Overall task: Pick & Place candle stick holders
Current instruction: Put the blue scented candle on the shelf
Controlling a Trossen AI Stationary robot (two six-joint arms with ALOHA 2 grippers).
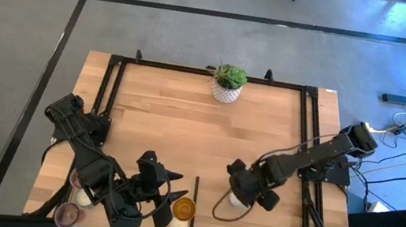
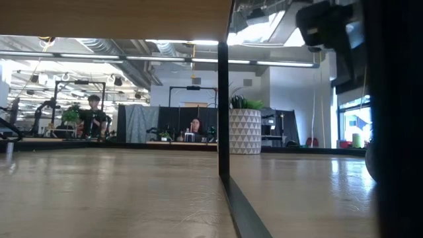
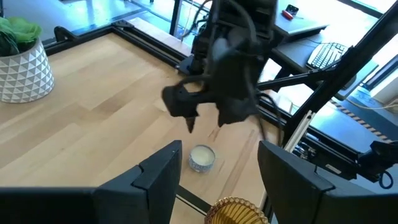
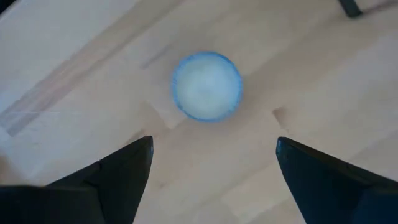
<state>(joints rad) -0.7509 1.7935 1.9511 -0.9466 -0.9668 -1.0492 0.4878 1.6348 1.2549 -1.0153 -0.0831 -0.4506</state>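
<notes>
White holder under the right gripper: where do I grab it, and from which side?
Come straight down on the white holder and pinch across its round rim. It stands upright and alone on bare wood, directly below the open right gripper, so any pair of opposite sides should do.

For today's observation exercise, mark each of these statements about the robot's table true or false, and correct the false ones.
1. The right gripper hangs open above a white candle holder. True.
2. The right gripper is clamped on the white holder. False: its fingers stand apart, clear of the holder.
3. The plant pot stands at the table's far edge, away from both arms. True.
4. The amber holder sits beside the plant pot. False: it is at the near edge, by the left gripper.
5. The left gripper holds the amber holder. False: its fingers are open and empty.
</notes>
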